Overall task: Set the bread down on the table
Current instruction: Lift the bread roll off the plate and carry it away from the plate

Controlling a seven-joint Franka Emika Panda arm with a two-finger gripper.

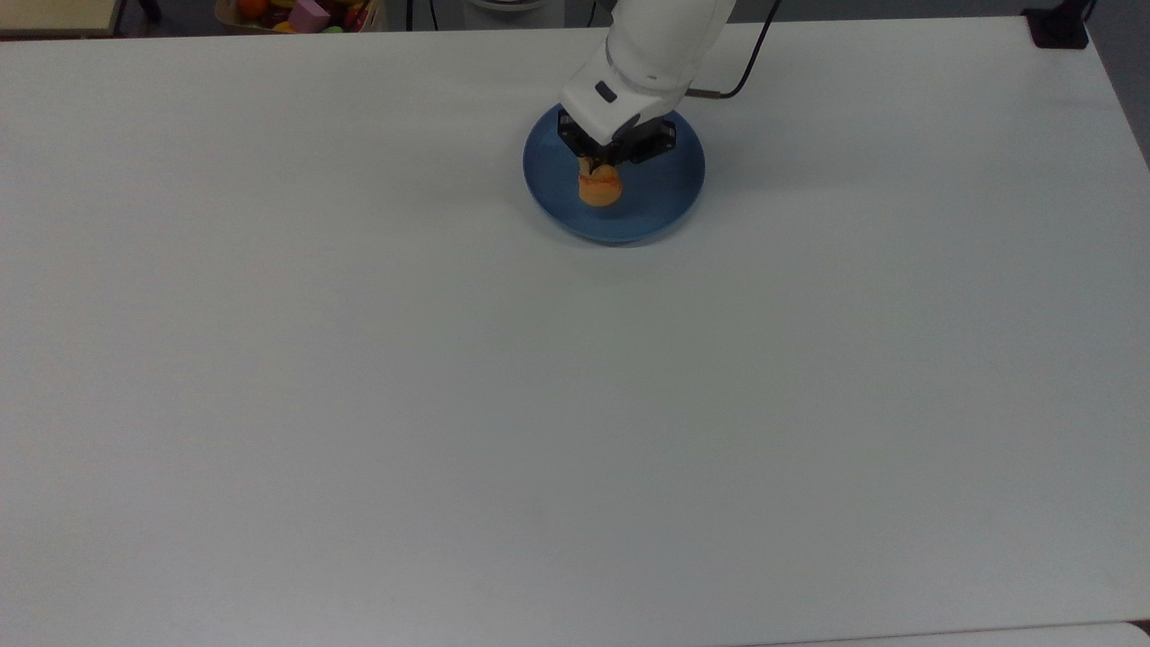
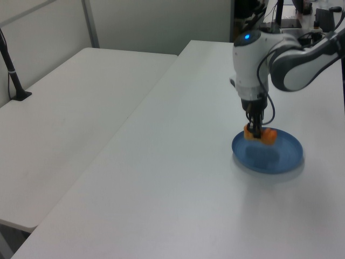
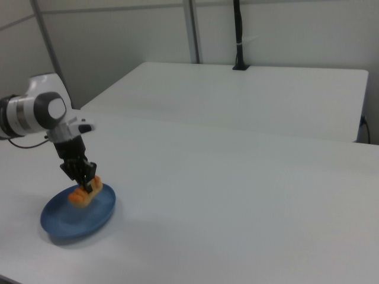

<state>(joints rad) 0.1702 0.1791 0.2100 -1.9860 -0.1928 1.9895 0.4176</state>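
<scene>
The bread [image 1: 600, 187] [image 2: 260, 135] [image 3: 85, 193] is a small golden-orange bun, held a little above the round blue plate [image 1: 660, 193] [image 2: 280, 156] [image 3: 83, 220]. My gripper [image 1: 597, 168] [image 2: 255, 130] [image 3: 87, 184] points straight down and is shut on the bread's middle. In the left view the plate shows a shadow beneath the lifted bread. The white table [image 1: 575, 404] [image 2: 178, 178] [image 3: 249, 201] spreads wide around the plate.
A box of coloured toy objects [image 1: 301, 13] sits beyond the table's far edge in the top view's upper left. A black post base [image 1: 1058, 27] stands at the top view's upper right corner. A second white table [image 2: 70, 118] [image 3: 249, 94] adjoins this one.
</scene>
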